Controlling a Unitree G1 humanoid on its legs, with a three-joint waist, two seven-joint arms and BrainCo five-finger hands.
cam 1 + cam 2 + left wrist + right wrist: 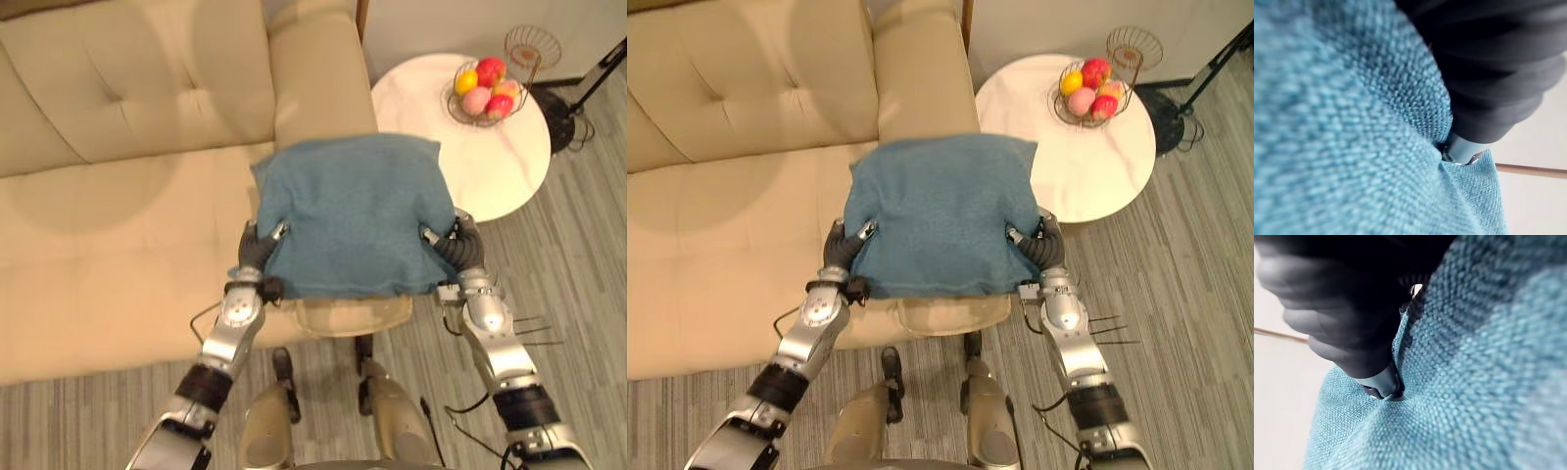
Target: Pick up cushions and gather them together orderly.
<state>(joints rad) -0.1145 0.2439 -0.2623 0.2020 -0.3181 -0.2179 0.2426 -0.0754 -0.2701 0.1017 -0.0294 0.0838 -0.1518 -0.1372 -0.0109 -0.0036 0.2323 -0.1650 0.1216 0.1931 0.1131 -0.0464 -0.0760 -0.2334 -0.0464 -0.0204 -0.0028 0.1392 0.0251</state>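
A blue woven cushion point(353, 215) is held flat between my two hands, above the front edge of the beige sofa point(118, 225) near its right armrest point(318, 78). My left hand point(257, 250) grips the cushion's left edge, thumb on top of the fabric and fingers hidden beneath. On the opposite edge my right hand point(460, 245) grips the same way. In the left wrist view the thumb point(1464, 149) presses into the blue cloth point(1352, 122). The right wrist view shows the right thumb point(1378, 382) dug into the cloth point(1474, 382).
A round white side table point(490, 166) stands right of the sofa, carrying a wire basket of fruit point(485, 88) and an empty wire basket point(534, 44). A dark stand base point(563, 117) sits on the grey plank floor behind it.
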